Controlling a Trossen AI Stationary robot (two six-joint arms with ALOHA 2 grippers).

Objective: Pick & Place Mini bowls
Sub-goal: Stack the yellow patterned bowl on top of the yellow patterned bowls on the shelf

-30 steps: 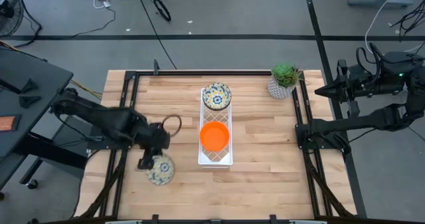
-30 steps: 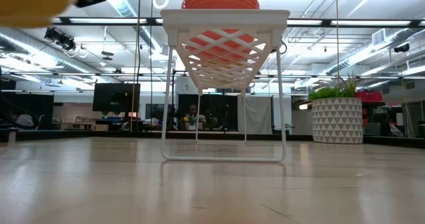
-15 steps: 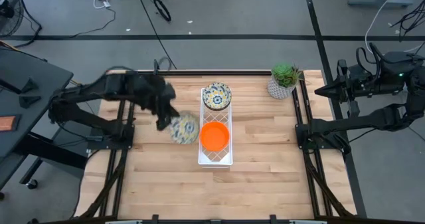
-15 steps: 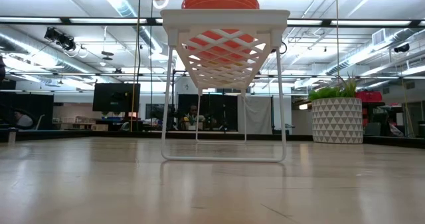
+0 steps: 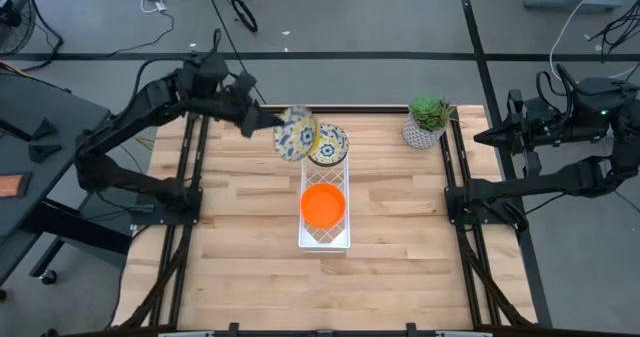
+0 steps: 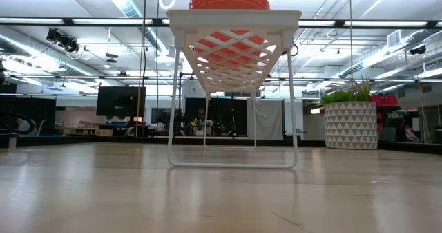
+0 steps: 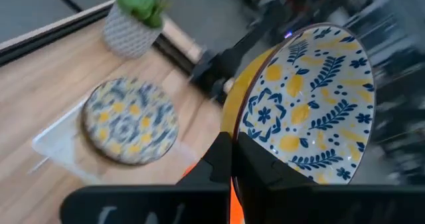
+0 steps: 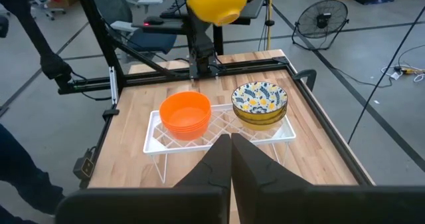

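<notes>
My left gripper (image 5: 272,124) is shut on a white bowl (image 5: 297,134) with a blue-and-yellow floral pattern. It carries the bowl in the air just left of the far end of the white wire rack (image 5: 325,232). A stack of floral bowls (image 5: 328,145) sits in the rack's far end, and a stack of orange bowls (image 5: 323,205) sits in its middle. In the right wrist view the held bowl (image 8: 216,1) shows its yellow underside above the rack. My right gripper (image 8: 230,144) is shut and waits off the table's right edge. My left gripper pinches the floral bowl by its rim (image 7: 234,125), one finger on the patterned inside and one on the yellow outside. The fingers come from the table's left, slanting down. The bowl is lifted clear and tipped on edge, its opening facing up and to the left.
A potted green plant (image 5: 428,120) stands at the table's far right corner. The rack stands on thin legs (image 6: 174,108) near the table's middle. Bare wood lies left, right and near of the rack.
My left gripper has carried the floral bowl from the table's near left part up, toward the far edge and rightward to the rack's far end. The bowl has tipped from nearly level onto its edge, and it has risen out of the low view.
</notes>
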